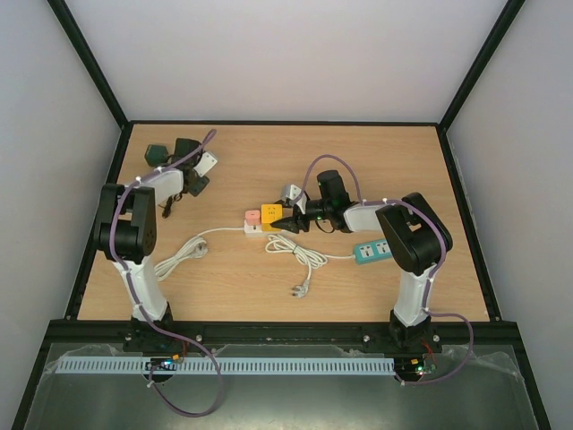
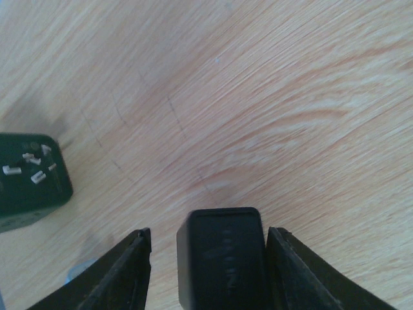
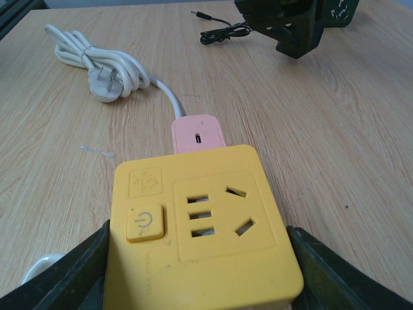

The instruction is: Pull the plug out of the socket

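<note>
A yellow cube plug point(image 3: 206, 219) with a power button and socket holes sits against the pink end point(image 3: 197, 132) of a white power strip. My right gripper point(image 3: 198, 229) is shut on the cube, one finger pressed on each side. In the top view the cube point(image 1: 269, 214) is at mid-table with the right gripper point(image 1: 285, 218) on it. My left gripper point(image 2: 210, 234) is open at the far left point(image 1: 195, 184). A black adapter point(image 2: 222, 258) lies between its fingers, touching the right finger, with a gap at the left finger.
A dark adapter with metal prongs point(image 2: 29, 181) lies left of the left gripper. White cables point(image 1: 300, 255) coil near the strip. A green power strip point(image 1: 372, 252) lies to the right.
</note>
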You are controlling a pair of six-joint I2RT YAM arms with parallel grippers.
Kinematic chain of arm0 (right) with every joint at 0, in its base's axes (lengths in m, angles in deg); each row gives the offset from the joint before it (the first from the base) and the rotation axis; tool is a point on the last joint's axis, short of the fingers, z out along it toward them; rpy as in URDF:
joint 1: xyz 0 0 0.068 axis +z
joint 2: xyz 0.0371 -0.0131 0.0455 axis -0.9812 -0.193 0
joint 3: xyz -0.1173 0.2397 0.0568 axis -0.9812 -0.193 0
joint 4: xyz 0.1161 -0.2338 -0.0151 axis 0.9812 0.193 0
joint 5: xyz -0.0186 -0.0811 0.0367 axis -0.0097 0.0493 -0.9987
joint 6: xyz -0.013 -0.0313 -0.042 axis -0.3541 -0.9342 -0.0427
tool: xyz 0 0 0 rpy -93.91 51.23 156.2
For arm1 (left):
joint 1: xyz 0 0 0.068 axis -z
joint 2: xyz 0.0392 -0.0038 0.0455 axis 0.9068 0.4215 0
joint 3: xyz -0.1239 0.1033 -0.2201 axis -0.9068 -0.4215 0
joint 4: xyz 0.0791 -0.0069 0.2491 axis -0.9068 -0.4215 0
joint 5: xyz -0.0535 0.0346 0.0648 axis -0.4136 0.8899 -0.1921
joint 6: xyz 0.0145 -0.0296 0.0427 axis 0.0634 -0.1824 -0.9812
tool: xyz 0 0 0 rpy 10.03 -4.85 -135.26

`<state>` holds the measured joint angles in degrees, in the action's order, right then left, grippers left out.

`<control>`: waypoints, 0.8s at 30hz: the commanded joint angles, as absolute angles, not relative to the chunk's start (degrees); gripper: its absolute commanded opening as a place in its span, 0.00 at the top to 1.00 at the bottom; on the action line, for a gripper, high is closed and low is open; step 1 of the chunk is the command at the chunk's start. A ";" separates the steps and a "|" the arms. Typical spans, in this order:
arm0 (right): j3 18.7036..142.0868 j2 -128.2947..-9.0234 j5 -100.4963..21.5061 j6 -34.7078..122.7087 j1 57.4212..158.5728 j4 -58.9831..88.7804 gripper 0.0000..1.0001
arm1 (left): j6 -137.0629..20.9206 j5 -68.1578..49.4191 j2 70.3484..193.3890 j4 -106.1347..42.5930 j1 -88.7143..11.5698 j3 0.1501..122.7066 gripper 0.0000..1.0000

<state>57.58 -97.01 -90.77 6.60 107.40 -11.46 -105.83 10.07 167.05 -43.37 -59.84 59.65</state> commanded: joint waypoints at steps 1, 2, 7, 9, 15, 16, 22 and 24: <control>55.77 -100.62 -84.41 5.85 107.77 -6.12 0.70 | -103.77 5.73 166.47 -46.28 -59.53 61.95 0.42; 55.74 -100.65 -84.38 5.79 107.74 -6.17 0.70 | -103.80 3.67 165.89 -47.40 -59.60 62.21 0.35; 55.91 -100.75 -84.58 5.39 107.78 -5.68 0.70 | -105.55 -7.06 162.38 -53.61 -60.05 64.19 0.19; 56.03 -100.71 -84.73 5.06 107.75 -5.31 0.70 | -107.86 -13.34 161.24 -56.72 -60.46 65.11 0.14; 56.26 -100.87 -85.00 4.41 107.78 -4.55 0.70 | -114.95 -32.58 156.48 -62.90 -61.07 64.39 0.09; 56.23 -100.90 -84.97 4.34 107.76 -4.48 0.70 | -116.91 -34.87 156.08 -63.78 -60.97 64.26 0.09; 56.72 -101.13 -85.20 3.58 107.79 -3.51 0.70 | -133.09 -48.59 157.68 -76.65 -60.59 65.46 0.14; 56.80 -101.26 -85.15 3.40 107.79 -3.26 0.70 | -136.01 -49.96 159.09 -79.53 -59.71 66.45 0.17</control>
